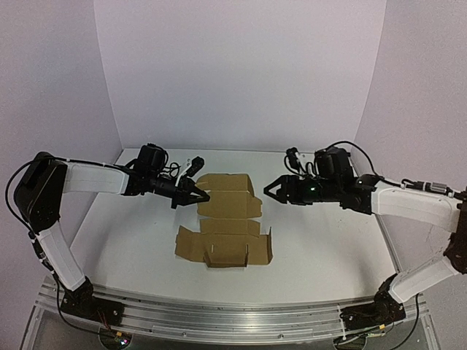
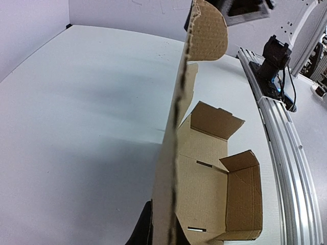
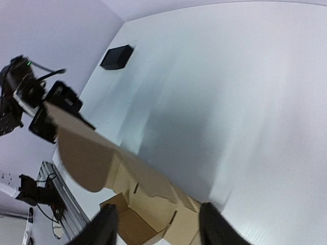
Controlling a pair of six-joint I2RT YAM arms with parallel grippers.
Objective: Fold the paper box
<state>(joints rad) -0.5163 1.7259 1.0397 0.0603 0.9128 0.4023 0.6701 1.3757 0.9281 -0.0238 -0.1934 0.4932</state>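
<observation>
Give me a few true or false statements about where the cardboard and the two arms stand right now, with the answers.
1. The left jaws are shut on an edge of the paper box. True.
2. The right jaws are clamped on the box. False: they stand open near its right edge.
3. The whole box lies flat on the table. False: the flaps at its near end stand up.
4. A small black object lies on the table, apart from the box. True.
</observation>
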